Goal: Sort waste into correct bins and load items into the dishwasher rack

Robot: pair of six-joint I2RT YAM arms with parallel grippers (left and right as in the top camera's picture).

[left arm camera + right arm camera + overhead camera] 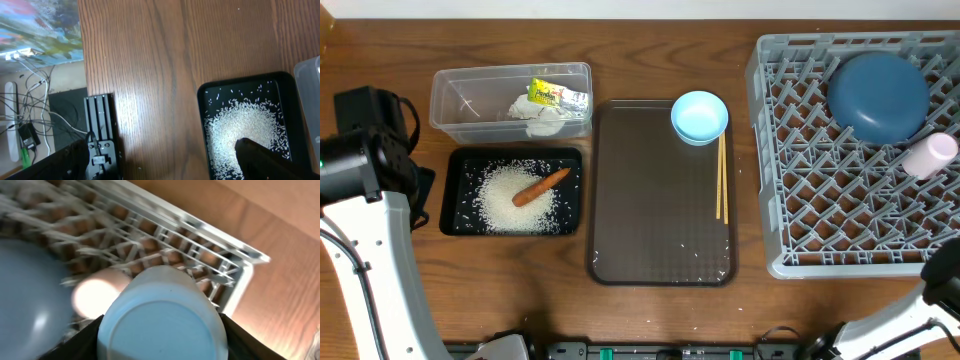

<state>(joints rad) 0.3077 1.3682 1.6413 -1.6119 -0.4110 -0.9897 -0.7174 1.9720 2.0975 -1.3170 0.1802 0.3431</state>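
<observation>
The black tray (455, 215) holds the white rice (510, 200) and the orange carrot (542, 186). The clear tub (455, 100) holds the tissue (545, 122) and the wrapper (552, 95). The light-blue cup (700, 117) and the chopsticks (721, 180) lie on the brown tray (650, 200). The blue bowl (878, 95) sits upside down in the grey rack (790, 200). My right gripper (160, 345) is opening around another light-blue cup (160, 320), held over the rack (200, 225) beside the bowl (25, 305); a white cup also shows in the overhead view (930, 155). My left gripper (160, 160) is open and empty over the table, left of the black tray.
A few rice grains lie scattered on the brown tray. The left arm (360, 170) stands at the table's left edge. Cables and a black bracket (100, 130) hang beyond that edge. The tub's corner (310, 75) shows in the left wrist view.
</observation>
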